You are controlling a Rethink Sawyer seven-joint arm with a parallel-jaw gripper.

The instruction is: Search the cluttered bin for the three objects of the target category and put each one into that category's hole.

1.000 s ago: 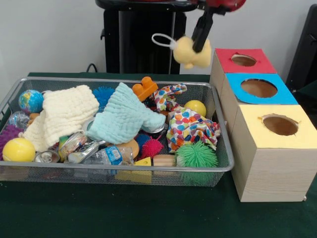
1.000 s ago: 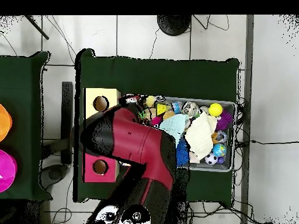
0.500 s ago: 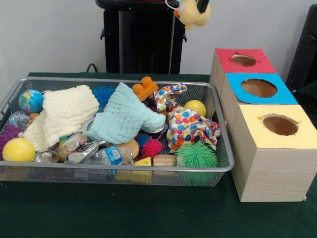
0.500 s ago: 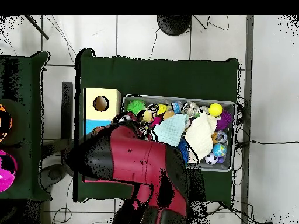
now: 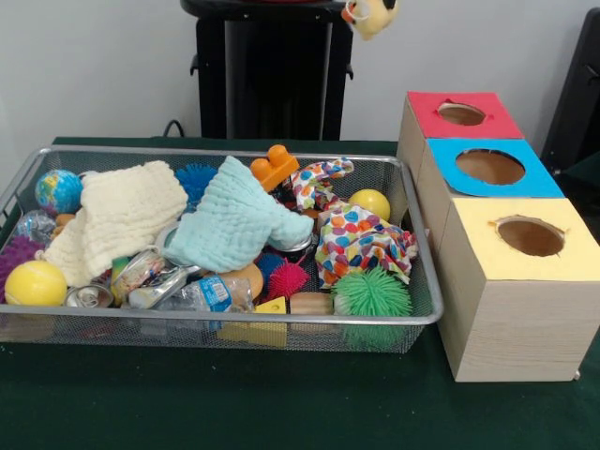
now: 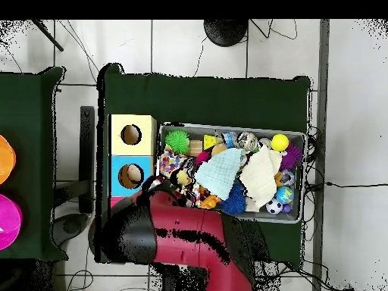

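Yellow-topped box (image 5: 511, 281) nearest on the dark green surface (image 5: 234, 398), wire bin (image 5: 234, 323) of clutter beside it, blue box (image 5: 490, 167) then red box (image 5: 461, 113) behind, pale yellow duck toy (image 5: 372, 14) hanging high at the top edge, fingers hidden, grip cannot be told.

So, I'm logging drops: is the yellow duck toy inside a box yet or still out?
Out. The duck toy hangs at the front view's top edge, high above the boxes, not in any hole.
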